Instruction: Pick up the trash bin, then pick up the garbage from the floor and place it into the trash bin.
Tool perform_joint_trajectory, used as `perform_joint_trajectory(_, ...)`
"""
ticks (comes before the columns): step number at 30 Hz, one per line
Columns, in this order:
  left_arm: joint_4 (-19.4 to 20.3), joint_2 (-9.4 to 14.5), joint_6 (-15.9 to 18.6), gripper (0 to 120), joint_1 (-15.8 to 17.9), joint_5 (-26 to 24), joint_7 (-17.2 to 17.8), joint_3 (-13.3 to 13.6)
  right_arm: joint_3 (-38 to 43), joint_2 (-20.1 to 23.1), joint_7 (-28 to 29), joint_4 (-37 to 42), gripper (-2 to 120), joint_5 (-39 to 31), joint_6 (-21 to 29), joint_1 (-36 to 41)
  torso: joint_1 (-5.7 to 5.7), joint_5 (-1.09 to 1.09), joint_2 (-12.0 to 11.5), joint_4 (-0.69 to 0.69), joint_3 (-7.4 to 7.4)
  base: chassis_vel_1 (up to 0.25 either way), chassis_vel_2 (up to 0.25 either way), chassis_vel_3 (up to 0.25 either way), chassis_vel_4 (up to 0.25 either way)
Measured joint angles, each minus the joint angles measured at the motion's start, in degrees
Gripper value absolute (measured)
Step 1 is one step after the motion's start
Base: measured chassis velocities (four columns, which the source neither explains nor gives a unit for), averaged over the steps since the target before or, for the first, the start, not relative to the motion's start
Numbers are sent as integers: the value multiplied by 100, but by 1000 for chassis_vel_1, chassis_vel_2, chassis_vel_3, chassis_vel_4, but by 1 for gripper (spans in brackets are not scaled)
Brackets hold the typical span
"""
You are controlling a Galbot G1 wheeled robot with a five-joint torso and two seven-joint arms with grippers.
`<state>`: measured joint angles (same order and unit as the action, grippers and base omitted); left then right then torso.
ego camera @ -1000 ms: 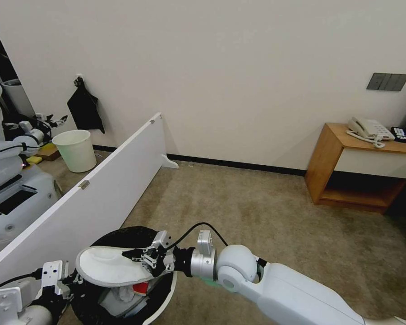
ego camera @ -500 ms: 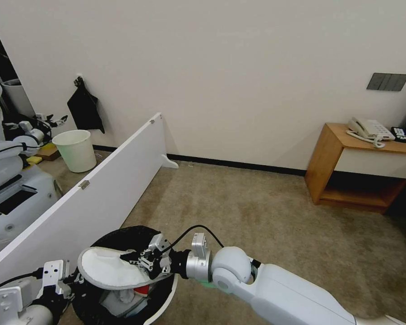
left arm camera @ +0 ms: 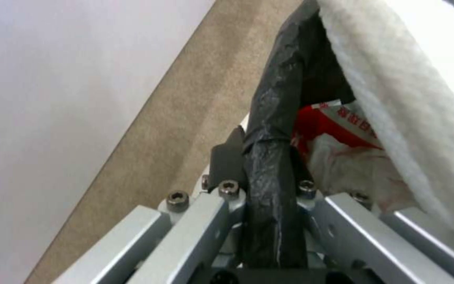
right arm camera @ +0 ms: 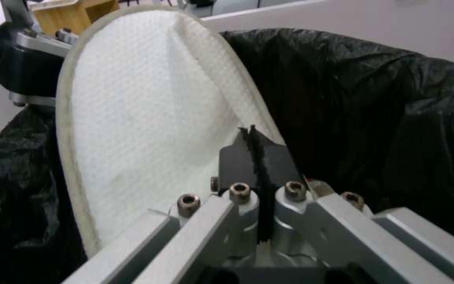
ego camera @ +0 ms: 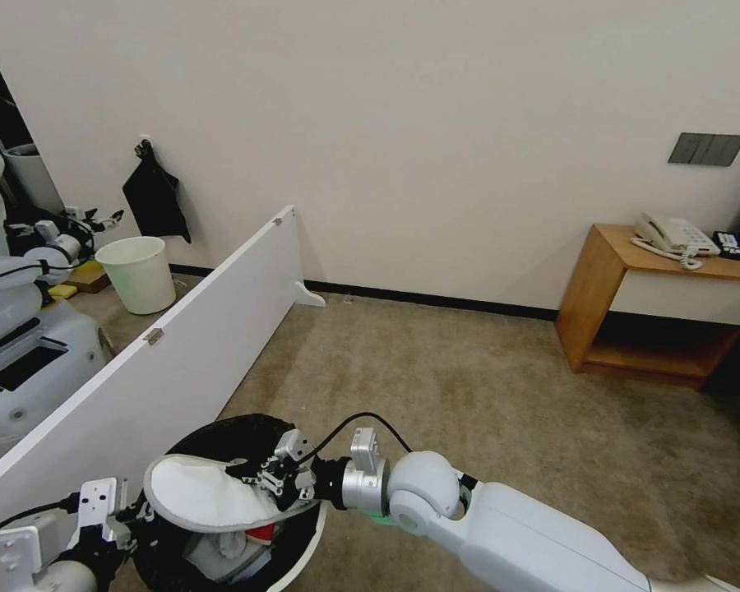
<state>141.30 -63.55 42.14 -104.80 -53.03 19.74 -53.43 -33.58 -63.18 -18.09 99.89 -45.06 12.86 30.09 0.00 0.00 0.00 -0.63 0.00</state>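
Note:
The trash bin [ego camera: 222, 429], white with a black bag over its rim, stands at the bottom left of the head view. My left gripper [ego camera: 115, 516] is shut on its bagged rim [left arm camera: 272, 165]. A white slipper [ego camera: 201, 493], part of the garbage, hangs flat over the bin's mouth. My right gripper [ego camera: 255, 475] is shut on that slipper's edge [right arm camera: 148, 118]. Inside the bin lie a red-white packet [left arm camera: 337, 126] and white tissue [ego camera: 226, 543]. In the right wrist view the black bag [right arm camera: 374, 118] lies behind the slipper.
A long white partition board [ego camera: 181, 329] runs along the bin's left side. Beyond it stand an unlined pale bin [ego camera: 140, 275] and another robot [ego camera: 16, 329]. A wooden side table [ego camera: 633, 304] with a telephone stands at the right wall. Beige carpet [ego camera: 469, 395] lies open ahead.
My right gripper has sunk a little with the slipper, which now sits slightly lower over the bin's mouth. The left gripper has kept its hold on the rim.

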Motion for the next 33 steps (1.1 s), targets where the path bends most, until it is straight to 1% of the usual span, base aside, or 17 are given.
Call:
perform_joint_trajectory(2,37,35,0,3,-54,-68,38,-13,-2,60,0,66,0,11,-1,22,0,0,1,0,0,0,0,0,0)
perform_joint_trajectory(8,73,52,0,3,-82,-105,58,-11,-3,124,9,104,0,42,-1,53,0,0,0,0,0,0,0,0,0)
perform_joint_trajectory(33,144,27,0,3,-45,-107,53,23,-135,74,137,-12,0,255,200,40,0,0,0,0,0,0,0,0,0)
